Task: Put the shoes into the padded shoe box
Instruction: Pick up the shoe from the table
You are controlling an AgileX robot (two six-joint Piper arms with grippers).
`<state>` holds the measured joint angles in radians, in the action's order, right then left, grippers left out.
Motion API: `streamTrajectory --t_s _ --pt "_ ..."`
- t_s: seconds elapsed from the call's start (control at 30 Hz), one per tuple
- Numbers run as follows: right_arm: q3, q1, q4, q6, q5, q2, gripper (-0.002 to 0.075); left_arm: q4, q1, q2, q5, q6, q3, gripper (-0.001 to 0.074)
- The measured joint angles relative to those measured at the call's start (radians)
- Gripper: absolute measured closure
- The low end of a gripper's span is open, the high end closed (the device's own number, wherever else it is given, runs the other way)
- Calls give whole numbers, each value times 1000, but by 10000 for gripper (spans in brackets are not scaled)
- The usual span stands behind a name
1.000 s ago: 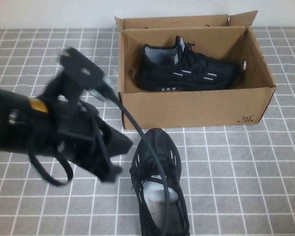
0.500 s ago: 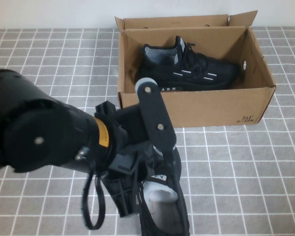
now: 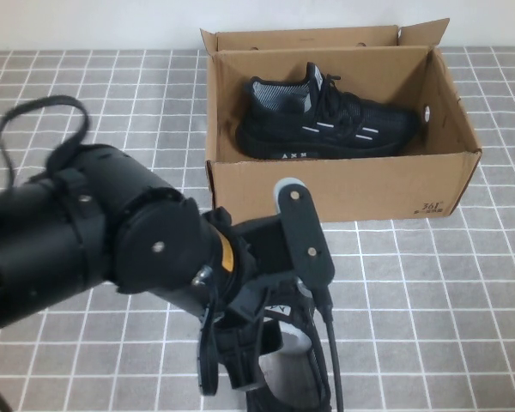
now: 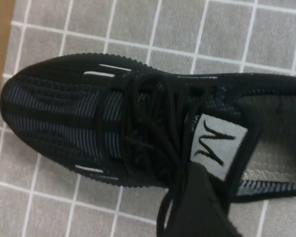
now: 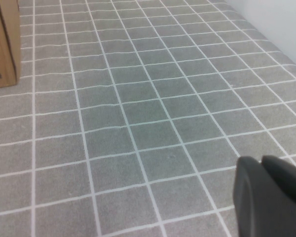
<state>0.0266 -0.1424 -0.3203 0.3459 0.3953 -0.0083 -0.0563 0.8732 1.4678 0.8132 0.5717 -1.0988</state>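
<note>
The shoes are split between two places. One black sneaker [image 3: 326, 124] sits upright inside the padded shoe box [image 3: 343, 189], which stands in the upper centre of the high frame with its flaps upright. The second sneaker [image 3: 287, 360] rests on the grey tiled tabletop [image 3: 429, 292] at the bottom centre of that frame, just in front of the box's front wall, and is mostly covered by the left arm [image 3: 94, 245], which fills the lower left.

The left end effector [image 3: 270, 330] sits directly over this loose sneaker, at the bottom centre of the high frame. In the left wrist picture the sneaker [image 4: 138, 133] fills the frame, toe toward the left edge where a strip of brown cardboard shows, with the white tongue tab [image 4: 218, 145] right of centre. One dark finger [image 4: 200, 207] reaches up from the bottom edge to the laces beside that tab; whether the fingers are apart or together I cannot tell.

The right end effector [image 5: 271, 197] appears only in the lower right corner of the right wrist picture, above bare tiles, well apart from both shoes; its state I cannot tell either
</note>
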Motion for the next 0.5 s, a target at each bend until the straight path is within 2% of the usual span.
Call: streamTrajectory --t_s 0.33,0.5 --pt "0 0 0 0 0 0 734 18 0 86 -119 10 0 329" --pt "0 0 0 0 0 0 732 84 0 134 -122 -46 0 405"
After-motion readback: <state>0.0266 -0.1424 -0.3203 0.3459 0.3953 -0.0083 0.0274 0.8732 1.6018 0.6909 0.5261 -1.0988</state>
